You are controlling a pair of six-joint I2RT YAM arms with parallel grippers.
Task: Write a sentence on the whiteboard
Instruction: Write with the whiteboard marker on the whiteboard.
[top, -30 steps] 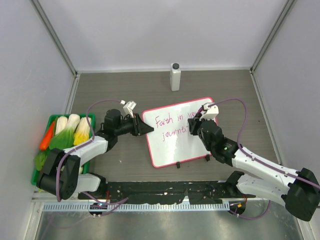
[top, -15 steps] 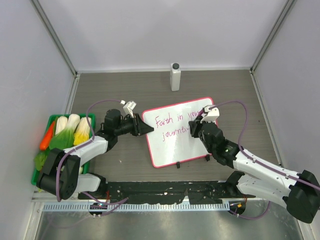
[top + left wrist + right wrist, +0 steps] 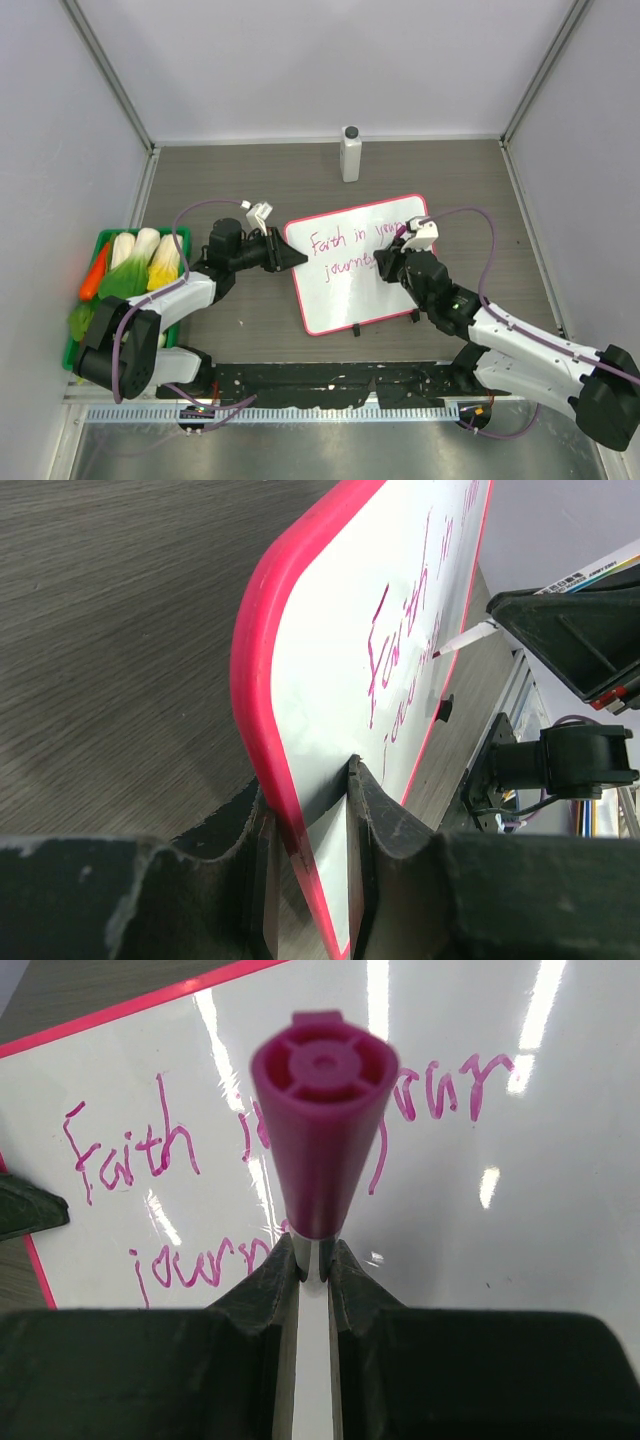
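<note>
The whiteboard point(image 3: 345, 295) lies tilted in the middle of the table, white with a pink-red frame. Pink cursive handwriting point(image 3: 340, 242) on it reads "Faith in your" over "journ…", the rest hidden by the right arm. My left gripper point(image 3: 292, 258) is shut on the board's left edge point(image 3: 300, 820). My right gripper point(image 3: 385, 262) is shut on a marker point(image 3: 322, 1140) with a magenta back end and a white barrel. The marker's tip touches the board at the end of the second line point(image 3: 437, 654). The writing also shows in the right wrist view point(image 3: 130, 1150).
A white bottle point(image 3: 350, 153) with a dark cap stands at the back of the table. A green bin point(image 3: 95, 335) with toy vegetables sits at the left, beside the left arm. Two black clip feet point(image 3: 356, 330) sit on the board's near edge.
My right gripper has moved down a little with the marker. The left gripper and board have not moved.
</note>
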